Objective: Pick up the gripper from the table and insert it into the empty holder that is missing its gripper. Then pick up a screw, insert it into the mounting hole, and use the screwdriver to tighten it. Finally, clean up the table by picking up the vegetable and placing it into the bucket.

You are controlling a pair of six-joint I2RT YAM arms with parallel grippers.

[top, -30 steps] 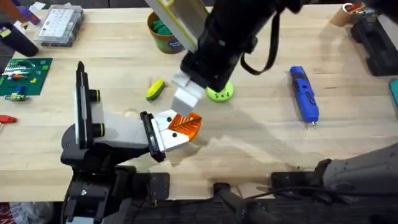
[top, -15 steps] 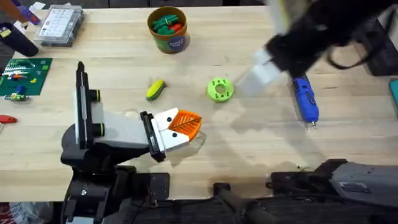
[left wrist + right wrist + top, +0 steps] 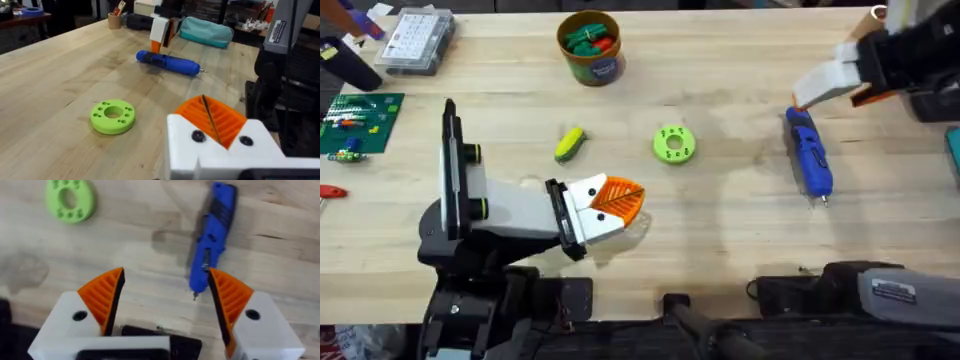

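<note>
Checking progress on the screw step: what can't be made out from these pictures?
- Screw in the gripper: overhead, too small to tell; left wrist shows two dark spots, unclear.
- Clear box contents: overhead, too small.
- Bucket contents: overhead, just green and red shapes.
- Right gripper: overhead, blurred.

Blue screwdriver (image 3: 808, 152) with a black band at three o'clock on the pale wood-grain table (image 3: 720, 230). Lime-green disc (image 3: 673, 143) dead centre. Yellow-and-green vegetable (image 3: 569, 143) beside it at nine o'clock. Orange-brown bucket (image 3: 590, 48), dark blue label, at twelve. Orange ribbed pads on the white holder (image 3: 545, 212).
</note>
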